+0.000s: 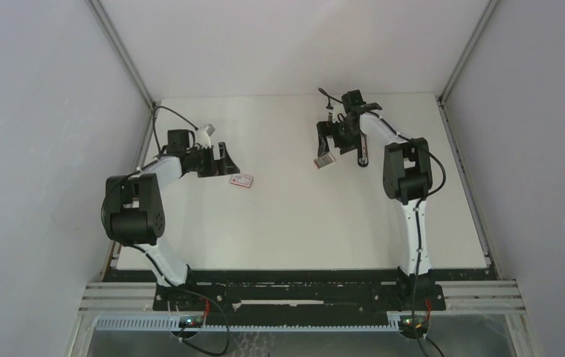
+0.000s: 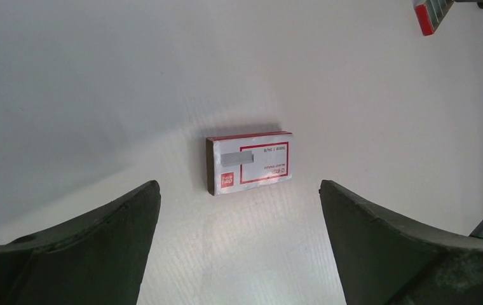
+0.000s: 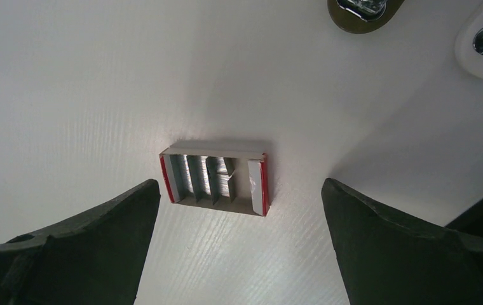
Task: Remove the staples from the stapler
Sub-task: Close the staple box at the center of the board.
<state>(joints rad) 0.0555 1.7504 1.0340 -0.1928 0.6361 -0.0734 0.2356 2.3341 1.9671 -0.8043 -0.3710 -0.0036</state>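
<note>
Left wrist view: the left claw [image 2: 239, 187] stands spread wide and grasps nothing, its two dark fingers [image 2: 86, 248] framing a closed box [image 2: 249, 162] that lies flat on the white tabletop [image 2: 99, 95], just ahead of the fingertips and not touching them. The lid is white with a red border. It carries a small red logo square, a grey drawing of a staple strip, and lines of fine print of which only what looks like "24/6" can be read; the brand name is too small to make out. In the right wrist view the right claw [image 3: 240, 184] is likewise released and empty, hovering over an open box [image 3: 258, 187] with red end flaps. Inside it lie the staples [image 3: 210, 175], silvery-grey strips packed side by side in rows. The top external view shows the two boxes well apart on the tabletop, the closed one just beside the left claw and the open one near the right claw, farther back. The stapler cannot be picked out with certainty in any view: a slim dark shape beside the right claw may be it or part of the arm.
</note>
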